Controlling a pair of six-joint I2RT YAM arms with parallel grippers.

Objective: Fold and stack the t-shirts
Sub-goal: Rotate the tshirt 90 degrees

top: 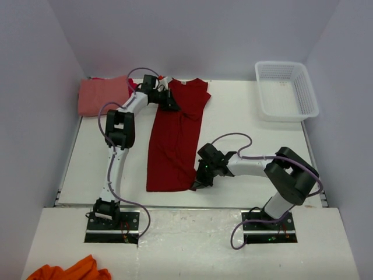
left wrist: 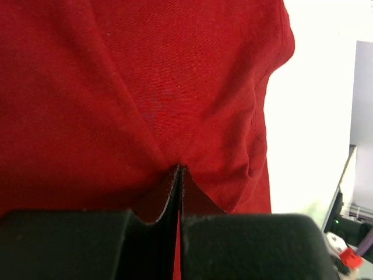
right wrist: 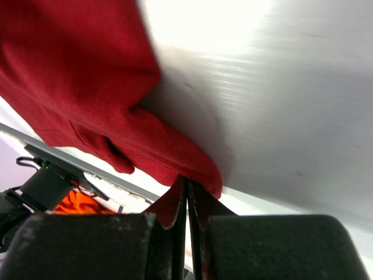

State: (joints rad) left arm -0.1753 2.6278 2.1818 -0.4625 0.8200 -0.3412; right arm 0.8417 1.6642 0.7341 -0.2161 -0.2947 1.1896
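A big dark red t-shirt [top: 175, 140] lies as a long strip down the middle of the table, neck end at the far side. My left gripper [top: 172, 105] is at the middle of its upper part, below the neck, shut on a pinch of the dark red cloth [left wrist: 145, 87]; the left gripper [left wrist: 178, 170] has its jaws pressed together. My right gripper [top: 198, 182] is at the near right hem corner; the right gripper [right wrist: 187, 184] is shut on a fold of the cloth [right wrist: 76, 76], lifted slightly. A salmon-pink t-shirt [top: 102, 96] lies folded at the far left. A brighter orange-red t-shirt [top: 67, 271] lies crumpled off the table, near left.
A white mesh basket [top: 303, 87] stands at the far right corner of the table [top: 245, 128]. White walls close in the left, right and far sides. The arm bases [top: 113, 224] sit on the near ledge.
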